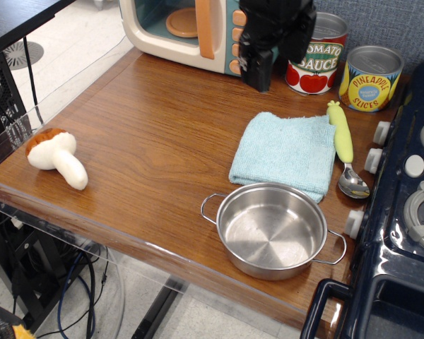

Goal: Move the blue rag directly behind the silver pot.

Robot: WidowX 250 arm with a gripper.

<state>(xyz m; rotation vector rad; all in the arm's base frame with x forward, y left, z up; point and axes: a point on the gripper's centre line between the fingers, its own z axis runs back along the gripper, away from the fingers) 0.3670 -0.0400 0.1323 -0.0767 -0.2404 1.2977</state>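
A wooden table point(148, 148) fills most of the frame, with a dark blue toy stove point(403, 212) along the right edge. At the top centre sits a toy microwave point(184, 28), cream and teal with orange buttons. The black gripper point(268, 53) hangs in front of it, raised clear of the table; I cannot tell how far its jaws are parted.

The silver pot point(272, 229) stands empty at the lower centre, its 2 wire handles pointing left and right. The blue rag point(286, 150) lies flat just above it in the frame, its lower edge meeting the pot's rim.

2 cans stand at the upper right: a tomato can point(316, 55) and a pineapple can point(369, 79). A spoon with a yellow-green handle point(346, 145) lies just right of the rag. A toy mushroom point(55, 155) rests at the far left.
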